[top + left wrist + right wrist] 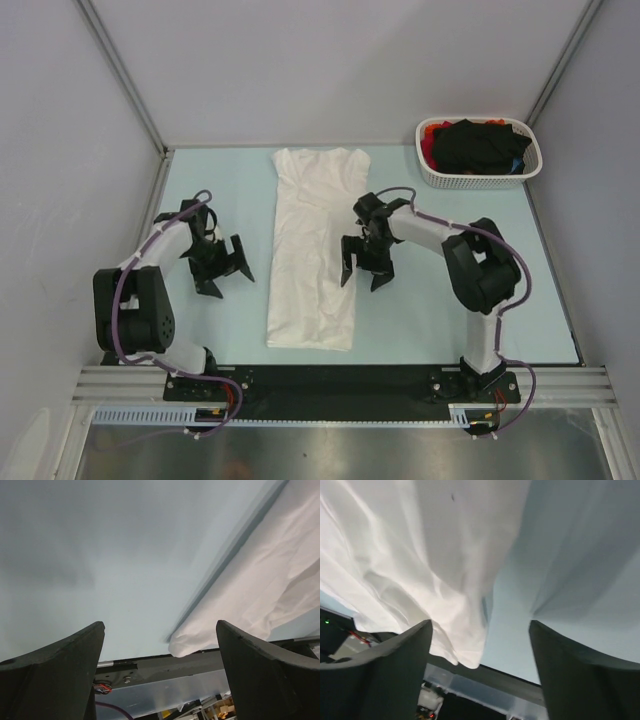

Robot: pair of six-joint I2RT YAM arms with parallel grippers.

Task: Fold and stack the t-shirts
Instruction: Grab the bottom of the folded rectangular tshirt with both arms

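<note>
Left gripper [226, 280] is seen spread wide and empty, hovering over the bare table [450, 300] just left of the white t-shirt [310, 250], whose near left corner is caught in the left wrist view. The shirt is laid out in the middle of the table as a long narrow strip, collar at the far end and hem at the near end, with both sides apparently turned in. No print is shown on the upper face.

At the strip's right edge, about midway along it, the right gripper [361, 282] is held with its jaws parted and nothing between them. In the right wrist view the shirt's folded edge and table are seen in the gap.

Far right, a white basket [470, 180] is found holding a black t-shirt [480, 145] and a red one [430, 140], neither yet folded.

The lengthwise fold is judged to be done, and the crosswise fold is taken as the step in hand. For that, one end of the strip would need to be pinched at both corners, one by each gripper, then lifted and carried over the other end evenly so the layers are not dragged apart.
</note>
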